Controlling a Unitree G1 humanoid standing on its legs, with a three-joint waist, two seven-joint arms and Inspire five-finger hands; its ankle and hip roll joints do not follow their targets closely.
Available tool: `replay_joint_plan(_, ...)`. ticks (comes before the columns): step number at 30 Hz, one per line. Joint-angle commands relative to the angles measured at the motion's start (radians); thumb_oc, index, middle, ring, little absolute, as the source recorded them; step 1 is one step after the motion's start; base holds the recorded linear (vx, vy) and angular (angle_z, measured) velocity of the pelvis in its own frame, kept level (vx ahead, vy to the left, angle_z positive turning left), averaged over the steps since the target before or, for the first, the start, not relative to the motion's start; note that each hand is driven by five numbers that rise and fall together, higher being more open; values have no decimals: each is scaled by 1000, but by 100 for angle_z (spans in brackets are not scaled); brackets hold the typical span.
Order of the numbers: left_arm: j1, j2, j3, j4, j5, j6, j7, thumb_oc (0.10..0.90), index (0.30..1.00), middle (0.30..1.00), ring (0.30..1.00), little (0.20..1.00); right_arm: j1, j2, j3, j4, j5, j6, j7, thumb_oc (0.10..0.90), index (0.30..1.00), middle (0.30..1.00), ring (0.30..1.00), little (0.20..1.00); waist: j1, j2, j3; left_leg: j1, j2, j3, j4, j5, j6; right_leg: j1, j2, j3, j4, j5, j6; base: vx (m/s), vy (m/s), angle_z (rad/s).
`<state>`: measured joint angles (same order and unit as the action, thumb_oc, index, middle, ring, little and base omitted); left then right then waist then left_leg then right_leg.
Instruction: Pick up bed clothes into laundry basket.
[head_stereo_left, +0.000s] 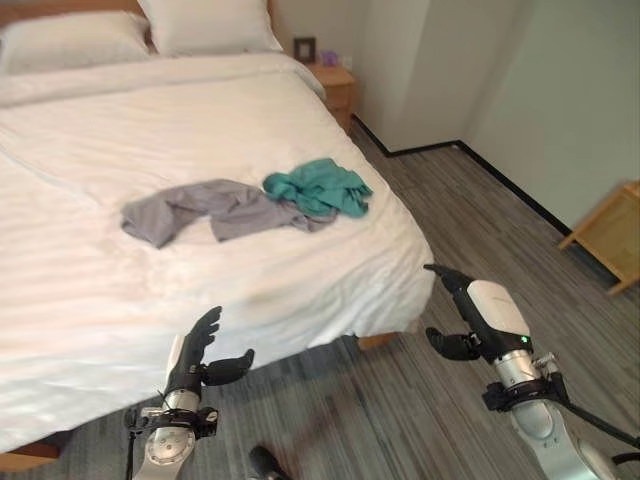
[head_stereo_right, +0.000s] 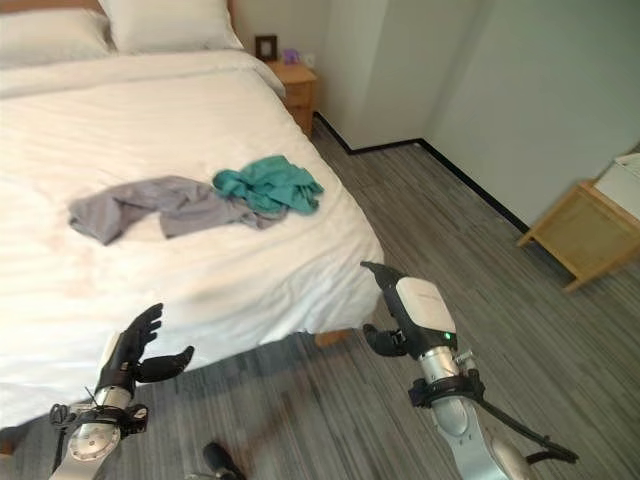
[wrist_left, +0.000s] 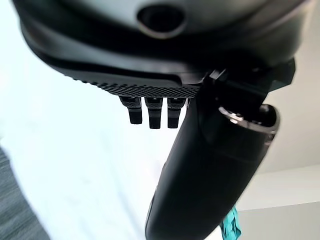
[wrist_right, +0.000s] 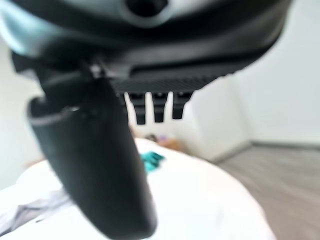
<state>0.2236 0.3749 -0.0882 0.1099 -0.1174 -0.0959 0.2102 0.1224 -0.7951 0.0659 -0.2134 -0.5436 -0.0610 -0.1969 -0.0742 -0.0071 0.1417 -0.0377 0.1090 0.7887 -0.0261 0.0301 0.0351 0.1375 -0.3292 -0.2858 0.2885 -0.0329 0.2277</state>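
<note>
**Both robot hands empty before the bed, clothes on the sheet**

Nearest, at about 7 o'clock in the head views, the left robot hand (head_stereo_left: 203, 352) is held up at the foot edge of the bed (head_stereo_left: 120, 300). Its fingers are straight and spread, the thumb set out to the side, and nothing is held. In the left wrist view the same hand (wrist_left: 210, 165) is seen with its fingers extended over the white sheet.

At about 5 o'clock the right robot hand (head_stereo_left: 478, 318) is raised over the grey wood-pattern floor (head_stereo_left: 470, 215), just off the bed's near corner. Its fingers are relaxed and apart, and nothing is gripped. The right wrist view shows this hand (wrist_right: 95, 165) open, with the bed and clothes beyond it.

Farther on, near the middle of the bed, a grey garment (head_stereo_left: 205, 210) is laid crumpled on the sheet. Touching its 3 o'clock end, a teal garment (head_stereo_left: 320, 187) is bunched near the bed's side edge. Both are well apart from either hand.

At about 11 o'clock, two white pillows (head_stereo_left: 200, 25) are set against the headboard. At 12 o'clock, beside the bed's head, a wooden nightstand (head_stereo_left: 335, 85) is placed, with a small dark frame (head_stereo_left: 305, 48) on it. At 3 o'clock, a light wooden piece of furniture (head_stereo_left: 612, 235) is seen against the wall.
</note>
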Motion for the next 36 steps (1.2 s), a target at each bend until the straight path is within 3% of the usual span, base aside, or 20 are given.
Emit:
replay_joint_plan(1, -55, 58, 40, -134, 8, -105, -2, 800, 900, 900, 900, 900, -202, -114, -212, -39, -7, -1, -134, 800, 900, 900, 900, 900, -25, -17, -12, 139, 104, -76, -61, -33, -101, -47, 35, -99, -219, 36, -44, 357, 20, 34)
replay_joint_plan(4, -69, 56, 44, -126, 7, -109, -11, 800, 900, 900, 900, 900, -195, -138, -245, -35, -8, 9, -137, 800, 900, 900, 900, 900, -42, -21, -7, 164, 84, -106, -61, -60, -104, -75, 75, -76, -334, 38, -40, 322, 8, 63)
replay_joint_plan(5, -78, 56, 58, -114, 10, -112, -13, 800, 900, 900, 900, 900, -195, -155, -264, -3, 1, 19, -137, 800, 900, 900, 900, 900, -43, -34, -2, 196, 65, -130, -61, -94, -103, -118, 89, -47, -375, 41, -29, 261, -2, 65)
replay_joint_plan(10, -54, 49, 83, -83, 27, -118, -37, 800, 900, 900, 900, 900, -231, -237, -279, 120, 33, 42, -140, 800, 900, 900, 900, 900, -20, -46, -6, 245, 34, -159, -61, -141, -96, -168, 110, -51, -376, 63, -24, 238, -43, 5)
replay_joint_plan(16, -54, 42, 80, -48, 12, -125, -47, 800, 900, 900, 900, 900, -252, -341, -297, 244, 37, 61, -150, 800, 900, 900, 900, 900, -32, -38, 3, 282, 22, -234, -61, -201, -99, -262, 129, 43, -376, 85, -7, 263, -114, 65)
replay_joint_plan(19, -60, 50, 94, -25, 6, -125, -35, 800, 900, 900, 900, 900, -319, -387, -248, 291, 14, 75, -143, 800, 900, 900, 900, 900, -18, -32, 12, 312, 27, -244, -61, -219, -111, -308, 114, 5, -376, 94, -4, 209, -177, 43)
replay_joint_plan(22, -48, 41, 94, -16, 4, -126, -33, 800, 900, 900, 900, 900, -383, -398, -202, 330, 23, 73, -142, 800, 900, 900, 900, 900, -4, -30, -6, 338, 16, -272, -61, -240, -114, -283, 110, -12, -376, 102, -12, 256, -239, 22)
replay_joint_plan(25, -37, 27, 96, -13, -10, -127, -28, 800, 900, 900, 900, 900, -455, -419, -157, 338, 21, 71, -143, 800, 900, 900, 900, 900, 13, -11, -2, 367, 40, -296, -56, -192, -137, -223, 113, -37, -376, 95, -30, 266, -289, 43)
replay_joint_plan(26, -38, 22, 94, -13, -23, -127, -29, 800, 900, 900, 900, 900, -473, -419, -148, 333, 24, 71, -148, 800, 900, 900, 900, 900, 23, -10, 1, 349, 55, -301, -3, -183, -148, -196, 115, -42, -376, 81, -41, 239, -303, 23)
replay_joint_plan(28, -31, 16, 85, -16, -51, -132, -40, 800, 900, 900, 900, 900, -529, -435, -118, 338, 31, 70, -146, 800, 900, 900, 900, 900, 35, -4, 10, 288, 115, -332, 160, -118, -188, -137, 132, -59, -376, 32, -72, 220, -332, 27)
replay_joint_plan(30, -30, 14, 75, -17, -75, -133, -46, 800, 900, 900, 900, 900, -588, -466, -87, 347, 49, 69, -148, 800, 900, 900, 900, 900, 38, 1, 36, 205, 197, -389, 380, 6, -234, -70, 167, -76, -376, -23, -121, 220, -389, 27)
replay_joint_plan(31, -30, 15, 68, -20, -86, -132, -47, 800, 900, 900, 900, 900, -608, -482, -77, 343, 54, 73, -147, 800, 900, 900, 900, 900, 48, -8, 51, 175, 217, -400, 461, 58, -242, -50, 167, -77, -376, -35, -136, 210, -367, 37)
replay_joint_plan(32, -30, 10, 64, -20, -101, -134, -48, 800, 900, 900, 900, 900, -628, -487, -57, 343, 60, 75, -141, 800, 900, 900, 900, 900, 52, -11, 61, 153, 237, -405, 507, 72, -243, -29, 175, -82, -376, -51, -150, 199, -303, 30)
replay_joint_plan(33, -29, 6, 57, -19, -114, -132, -48, 800, 900, 900, 900, 900, -655, -484, -25, 346, 64, 80, -139, 800, 900, 900, 900, 900, 58, -13, 76, 125, 235, -412, 529, 54, -233, -17, 178, -78, -376, -58, -156, 180, -239, 16)
replay_joint_plan(35, -14, -1, 56, -23, -127, -133, -52, 800, 900, 900, 900, 900, -681, -487, 4, 340, 68, 83, -128, 800, 900, 900, 900, 900, 72, -16, 87, 67, 174, -429, 478, 8, -190, -15, 175, -66, -376, -45, -158, 93, -94, 10)
replay_joint_plan(36, -1, -5, 54, -30, -130, -134, -55, 800, 900, 900, 900, 900, -691, -488, 18, 332, 71, 78, -122, 800, 900, 900, 900, 900, 81, -10, 83, 62, 132, -451, 397, -32, -177, -18, 175, -57, -376, -47, -151, 131, 27, 22)
